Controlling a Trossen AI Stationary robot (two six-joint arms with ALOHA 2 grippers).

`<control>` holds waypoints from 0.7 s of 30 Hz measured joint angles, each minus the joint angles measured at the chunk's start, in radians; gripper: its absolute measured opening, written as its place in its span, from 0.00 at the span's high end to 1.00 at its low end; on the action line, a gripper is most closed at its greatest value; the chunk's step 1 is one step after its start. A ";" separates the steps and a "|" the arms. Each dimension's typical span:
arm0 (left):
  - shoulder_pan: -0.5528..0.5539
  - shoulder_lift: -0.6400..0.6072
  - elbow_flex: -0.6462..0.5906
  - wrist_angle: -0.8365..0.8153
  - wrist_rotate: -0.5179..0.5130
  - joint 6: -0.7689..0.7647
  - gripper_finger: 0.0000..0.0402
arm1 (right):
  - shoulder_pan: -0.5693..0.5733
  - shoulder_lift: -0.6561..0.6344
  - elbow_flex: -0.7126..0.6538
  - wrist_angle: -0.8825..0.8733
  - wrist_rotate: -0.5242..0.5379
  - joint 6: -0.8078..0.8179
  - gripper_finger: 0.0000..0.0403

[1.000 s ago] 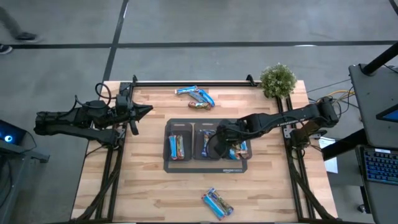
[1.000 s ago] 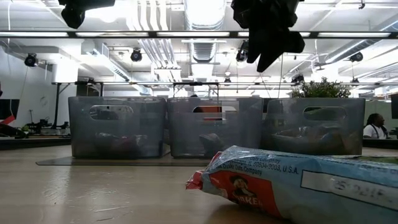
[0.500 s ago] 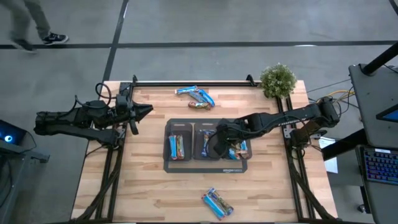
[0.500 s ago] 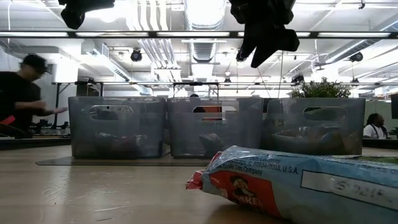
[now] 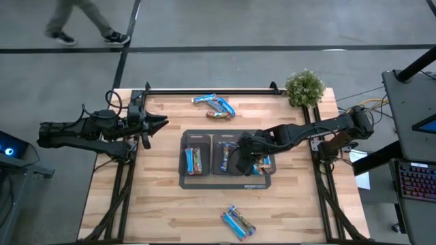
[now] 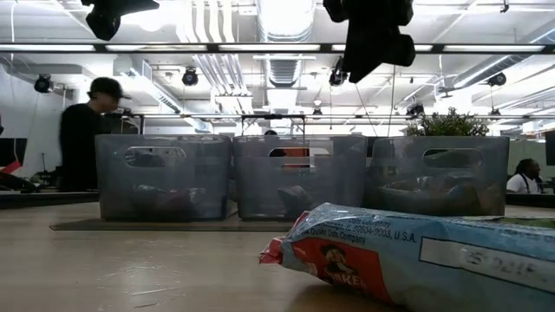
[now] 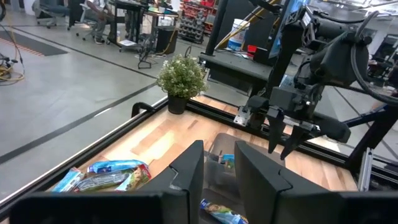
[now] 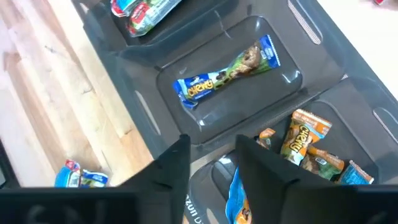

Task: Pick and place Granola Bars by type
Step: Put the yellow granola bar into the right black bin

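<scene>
Right gripper (image 5: 240,163) hovers where the middle and right bins meet, fingers slightly parted, empty. Left gripper (image 5: 162,121) waits at table's (image 5: 157,204) left edge, fingers apart.

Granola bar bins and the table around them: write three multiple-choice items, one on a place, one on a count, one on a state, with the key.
1. Where does the potted plant stand?
A. In the middle bin
B. At the table's near left corner
C. At the table's far right corner

2. How many bars lie in the middle bin?
A. One
B. Three
C. None

3. How is the left gripper?
A. Shut on a bar
B. Open and empty
C. Pressed into a bin

Key:
1 C: the high view shows the potted plant at the far right corner of the table.
2 A: the right wrist view shows a single dark blue bar in the middle bin.
3 B: the left gripper waits at the table's left edge, with a clear gap and nothing between its fingers.
</scene>
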 joint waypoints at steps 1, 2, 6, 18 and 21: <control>0.000 0.000 0.000 0.000 0.001 0.000 0.81 | 0.002 -0.004 0.000 0.001 0.000 -0.005 0.77; 0.000 0.000 0.000 0.000 0.002 0.000 0.81 | 0.002 -0.007 0.000 0.002 0.001 -0.009 0.81; 0.000 0.000 0.000 0.000 0.002 -0.001 0.81 | 0.006 -0.026 0.000 0.016 0.008 -0.037 0.95; 0.000 0.002 0.000 0.000 0.028 0.046 0.92 | 0.013 -0.109 0.000 0.051 0.030 -0.090 0.98; 0.000 0.002 0.000 0.010 0.028 0.053 0.99 | 0.013 -0.126 0.000 0.051 0.034 -0.106 0.98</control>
